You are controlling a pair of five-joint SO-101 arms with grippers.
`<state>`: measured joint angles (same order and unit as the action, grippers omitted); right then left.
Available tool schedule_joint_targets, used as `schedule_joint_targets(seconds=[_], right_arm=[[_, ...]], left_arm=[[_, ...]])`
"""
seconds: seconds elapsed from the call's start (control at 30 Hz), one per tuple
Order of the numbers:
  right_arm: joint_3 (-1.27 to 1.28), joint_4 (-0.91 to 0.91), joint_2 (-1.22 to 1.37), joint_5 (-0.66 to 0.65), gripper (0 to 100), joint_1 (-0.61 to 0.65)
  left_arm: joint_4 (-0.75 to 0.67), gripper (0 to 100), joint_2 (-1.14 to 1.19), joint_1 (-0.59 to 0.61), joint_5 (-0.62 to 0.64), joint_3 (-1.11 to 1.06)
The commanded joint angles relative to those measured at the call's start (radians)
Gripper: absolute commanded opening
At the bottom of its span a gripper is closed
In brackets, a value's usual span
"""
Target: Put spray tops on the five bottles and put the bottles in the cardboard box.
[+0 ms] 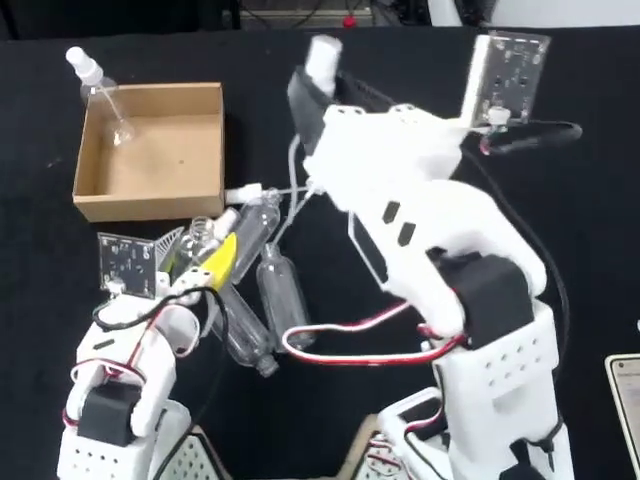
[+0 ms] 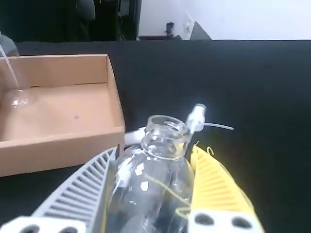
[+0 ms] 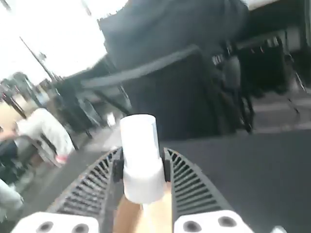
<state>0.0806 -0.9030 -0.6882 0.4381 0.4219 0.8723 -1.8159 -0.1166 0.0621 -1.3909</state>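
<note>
Capping is the step in hand. The left gripper (image 2: pixel 154 154) has its fingers (image 2: pixel 214 187) closed round a bare, open-necked bottle (image 2: pixel 163 130), held just beside the cardboard box (image 2: pixel 114 92). The right gripper (image 3: pixel 142 162) is clamped tight on a white spray top (image 3: pixel 138 133), up off the desk (image 1: pixel 590 250). Next move, I reckon: bring that top across, thread it into the neck and seat it, so alignment is everything. The high view gives the gap between top and neck, which neither wrist view can. It also picks out a capped bottle (image 1: pixel 98 82) leaning in the box's far corner and other bare bottles (image 1: pixel 283 295) lying on the desk. The left wrist view offers the open mouth close up.
</note>
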Motion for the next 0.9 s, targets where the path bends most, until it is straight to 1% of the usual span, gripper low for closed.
schedule_joint_targets(seconds=[0.0, 0.13, 0.23, 0.33, 0.5, 0.73, 0.87], right_arm=[[0.047, 0.143, -0.028, 0.012, 1.8, 0.026], [0.160, 0.275, -0.033, 0.012, 1.8, 0.028], [0.206, 0.345, -0.033, 0.012, 1.8, 0.025], [0.214, 0.331, -0.033, 0.009, 1.8, 0.029], [0.217, 0.307, -0.033, 0.005, 1.8, 0.031], [0.242, 0.301, -0.038, 0.009, 1.8, 0.032], [0.242, 0.222, -0.104, 0.003, 1.9, 0.097]], left_arm=[[-0.097, 8, -0.008, -0.114, 0.009, -0.035], [-0.258, 8, -0.008, -0.245, 0.002, -0.131], [-0.342, 8, -0.008, -0.291, 0.002, -0.182], [-0.379, 8, -0.008, -0.272, 0.002, -0.200], [-0.377, 8, -0.009, -0.214, 0.002, -0.194], [-0.379, 8, -0.009, -0.206, 0.003, -0.194], [-0.379, 8, -0.009, -0.206, 0.005, -0.194]])
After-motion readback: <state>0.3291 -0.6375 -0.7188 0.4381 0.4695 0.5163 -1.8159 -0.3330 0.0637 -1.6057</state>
